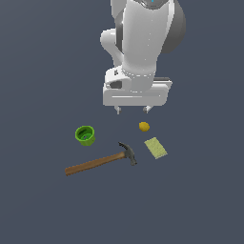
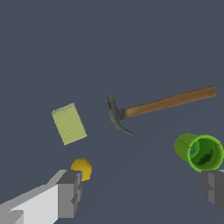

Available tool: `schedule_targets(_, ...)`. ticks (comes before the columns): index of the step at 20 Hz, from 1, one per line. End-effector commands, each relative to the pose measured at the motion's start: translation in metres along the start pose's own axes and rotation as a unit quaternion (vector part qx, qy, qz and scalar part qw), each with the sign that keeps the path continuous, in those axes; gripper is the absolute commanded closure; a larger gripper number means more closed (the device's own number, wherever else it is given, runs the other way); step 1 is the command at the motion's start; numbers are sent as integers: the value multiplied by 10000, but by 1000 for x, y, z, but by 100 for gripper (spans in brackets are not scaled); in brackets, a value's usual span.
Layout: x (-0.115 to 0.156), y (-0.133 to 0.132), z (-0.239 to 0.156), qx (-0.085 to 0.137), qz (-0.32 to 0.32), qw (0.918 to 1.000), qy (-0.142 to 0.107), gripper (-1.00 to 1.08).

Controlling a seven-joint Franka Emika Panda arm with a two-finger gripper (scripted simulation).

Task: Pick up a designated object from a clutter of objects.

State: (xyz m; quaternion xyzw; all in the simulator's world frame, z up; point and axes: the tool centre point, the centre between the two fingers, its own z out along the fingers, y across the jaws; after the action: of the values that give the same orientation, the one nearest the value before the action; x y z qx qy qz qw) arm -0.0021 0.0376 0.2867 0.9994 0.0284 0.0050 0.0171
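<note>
The small round yellow-orange fruit (image 1: 144,126) lies on the dark floor, just below and to the exterior view's right of my gripper (image 1: 132,110). The gripper hangs above the floor with its two fingers wide apart and nothing between them. In the wrist view the fruit (image 2: 82,168) sits right beside one fingertip (image 2: 70,192), partly hidden by it; the other fingertip (image 2: 214,188) is near the green cup (image 2: 200,152). The gripper (image 2: 142,192) is open.
A green cup (image 1: 85,135) stands at the exterior view's left. A wooden-handled claw hammer (image 1: 100,161) lies below it, its dark head (image 2: 116,116) pointing toward a flat pale yellow-green block (image 1: 156,147), which also shows in the wrist view (image 2: 69,123).
</note>
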Motion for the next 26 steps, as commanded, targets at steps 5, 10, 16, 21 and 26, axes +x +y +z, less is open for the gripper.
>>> schedule_targets(5,-13,-26,51,6,155,9999,-4,-92)
schedule_targets(10,-32,-49,97,27,300,9995,-8,-92)
schedule_targets(16,-62,-75,146,72,471,9989,-20,-92)
schedule_targets(21,-87,-91,175,114,585,9982,-34,-92)
schedule_targets(26,-105,-100,193,147,663,9977,-47,-92)
